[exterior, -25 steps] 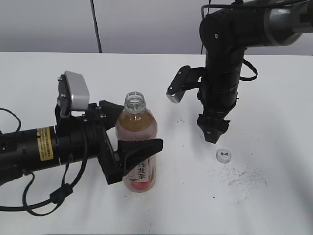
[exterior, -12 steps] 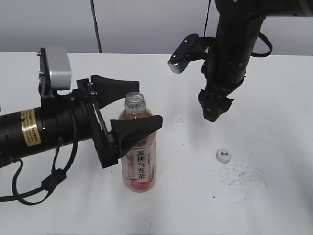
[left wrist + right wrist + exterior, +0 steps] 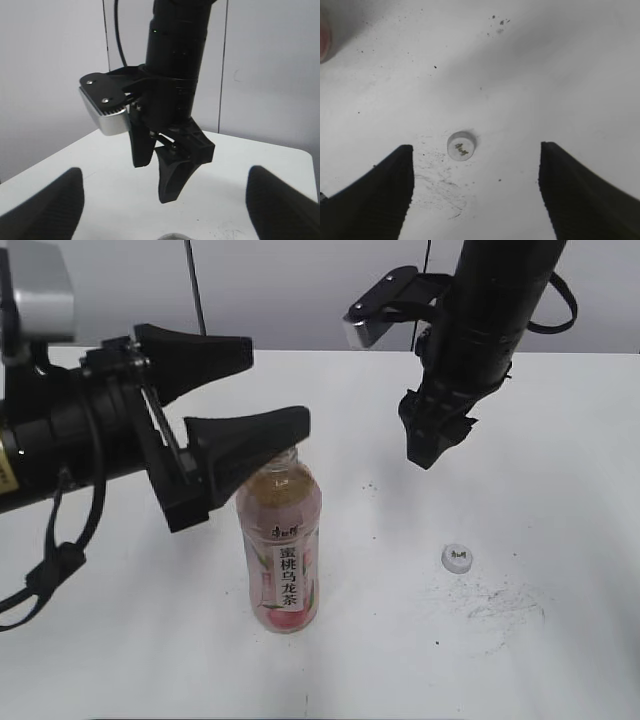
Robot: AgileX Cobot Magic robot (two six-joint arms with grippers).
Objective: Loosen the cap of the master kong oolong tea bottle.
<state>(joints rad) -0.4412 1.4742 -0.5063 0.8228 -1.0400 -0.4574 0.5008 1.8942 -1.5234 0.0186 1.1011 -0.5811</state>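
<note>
The master kong oolong tea bottle (image 3: 281,555) stands upright on the white table, uncapped; its mouth is hidden behind a left finger, and the cap shows at the bottom edge of the left wrist view (image 3: 172,236). The cap (image 3: 457,558) lies on the table to the bottle's right, dark mark up, and also shows in the right wrist view (image 3: 461,145). My left gripper (image 3: 278,382) is open and empty, held above the bottle top (image 3: 165,210). My right gripper (image 3: 428,450) is open and empty, high above the table, up and left of the cap (image 3: 477,192).
Grey scuff marks and dark specks (image 3: 500,602) lie on the white table (image 3: 560,490) near the cap. A grey wall with a vertical dark cable (image 3: 196,290) stands behind the table. The right arm's wrist camera (image 3: 372,312) juts out to the left.
My left gripper has let go of the bottle and risen above it, jaws open. My right gripper has lifted away from the cap. The bottle and cap have not moved.
</note>
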